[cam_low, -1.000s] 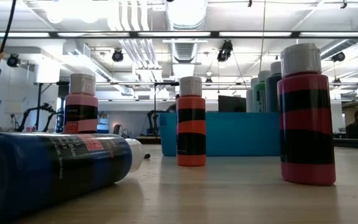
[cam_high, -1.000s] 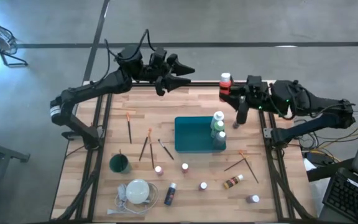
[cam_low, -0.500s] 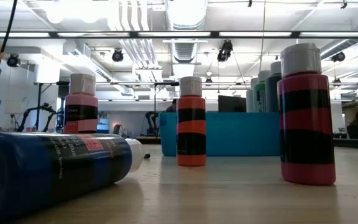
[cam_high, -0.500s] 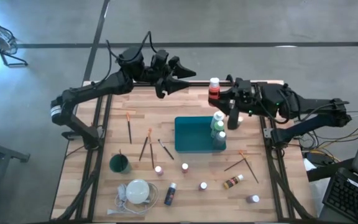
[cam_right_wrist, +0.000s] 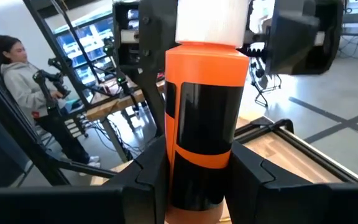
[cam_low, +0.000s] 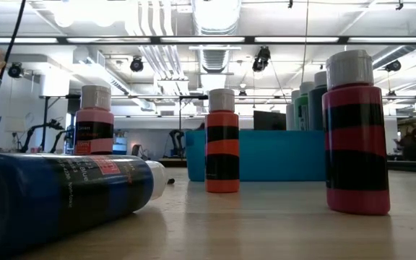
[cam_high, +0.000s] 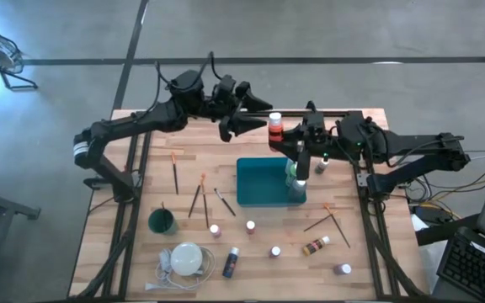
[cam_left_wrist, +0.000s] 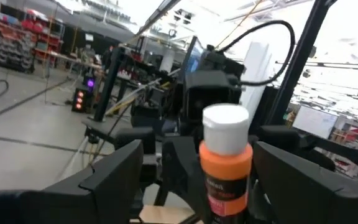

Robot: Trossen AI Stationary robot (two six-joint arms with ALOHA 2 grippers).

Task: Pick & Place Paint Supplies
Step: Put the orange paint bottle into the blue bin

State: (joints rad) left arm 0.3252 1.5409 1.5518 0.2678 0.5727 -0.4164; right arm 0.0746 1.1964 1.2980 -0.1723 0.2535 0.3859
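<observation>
An orange paint bottle with a white cap (cam_high: pixel 274 126) is held above the table's far edge by my right gripper (cam_high: pixel 286 135), which is shut on it. It also shows in the right wrist view (cam_right_wrist: pixel 205 118) and the left wrist view (cam_left_wrist: pixel 225 163). My left gripper (cam_high: pixel 258 124) is open just left of the bottle, with its fingers pointing at it and touching nothing. The teal tray (cam_high: pixel 259 195) holds several bottles (cam_high: pixel 295 172) along its right side. More bottles (cam_high: pixel 250 225) and brushes (cam_high: pixel 175 172) lie on the table. My right gripper pinches the orange bottle's lower body (cam_right_wrist: pixel 194 186) between its two fingers (cam_right_wrist: pixel 148 177), one on each side. The fingers come about level from the table's right side. The bottle stands upright with its cap up, lifted clear of the table.
A green cup (cam_high: pixel 162 221) and a white disc with a cord (cam_high: pixel 186 258) stand at the near left. A blue bottle (cam_low: pixel 63 191) lies on its side near the low camera. Red and orange bottles (cam_low: pixel 356 133) stand in front of the tray (cam_low: pixel 287 155).
My right gripper has carried the orange bottle along the far edge toward the table's left, keeping it upright. My left gripper has moved a little toward the table's right, nearer the bottle, and stays open.
</observation>
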